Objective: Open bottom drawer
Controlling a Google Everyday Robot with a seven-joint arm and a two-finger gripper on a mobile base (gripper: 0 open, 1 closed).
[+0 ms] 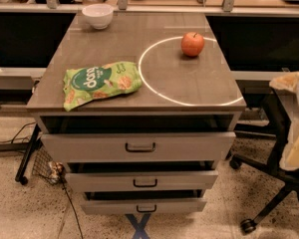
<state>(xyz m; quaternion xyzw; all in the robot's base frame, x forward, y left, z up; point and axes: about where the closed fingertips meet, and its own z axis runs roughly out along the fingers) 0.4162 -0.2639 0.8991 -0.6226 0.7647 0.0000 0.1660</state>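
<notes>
Saw the bottom drawer (179, 206) lowest in the cabinet (189, 83), handle (146, 208) facing out for pulling, not yet opened, and the gripper (295, 148) well right of the cabinet, likely awaiting approach, state untellable.

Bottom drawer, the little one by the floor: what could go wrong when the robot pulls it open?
The bottom drawer has a small loop handle close under the middle drawer, so the robot might hook the wrong one. The gripper is far off at the right edge, above a wheeled chair base, and could bump it on the way. A hard tug might shake the apple on top so it rolls.
</notes>
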